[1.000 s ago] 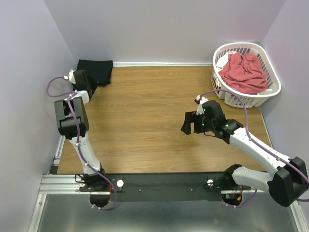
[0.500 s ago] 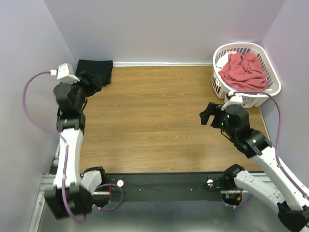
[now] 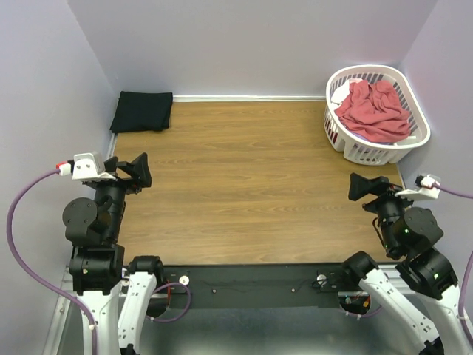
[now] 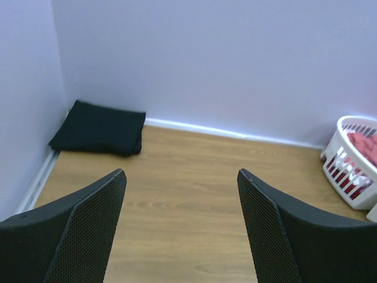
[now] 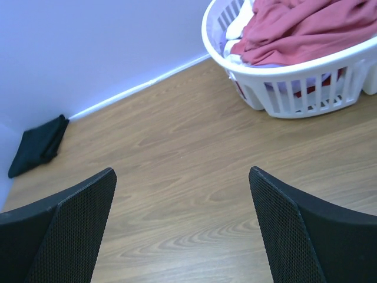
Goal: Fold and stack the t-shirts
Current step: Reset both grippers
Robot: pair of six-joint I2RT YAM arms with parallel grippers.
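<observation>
A black t-shirt point(image 3: 142, 111) lies folded in the table's far left corner, also seen in the left wrist view point(image 4: 99, 127) and small in the right wrist view point(image 5: 38, 145). A coral-red t-shirt point(image 3: 375, 109) is heaped in the white laundry basket point(image 3: 369, 152) at the far right, and in the right wrist view point(image 5: 306, 26). My left gripper point(image 3: 138, 171) is raised near the left front edge, open and empty point(image 4: 181, 177). My right gripper point(image 3: 366, 186) is raised near the right front edge, open and empty point(image 5: 182, 174).
Lavender walls close in the wooden table point(image 3: 244, 177) on the left, back and right. White cloth point(image 5: 237, 26) shows under the red shirt in the basket point(image 5: 294, 88). A black rail with both arm bases runs along the near edge point(image 3: 244, 281).
The left gripper has let go of the folded black t-shirt and pulled back toward the near left edge. The right arm has drawn back to the near right. Both arms now stand raised.
</observation>
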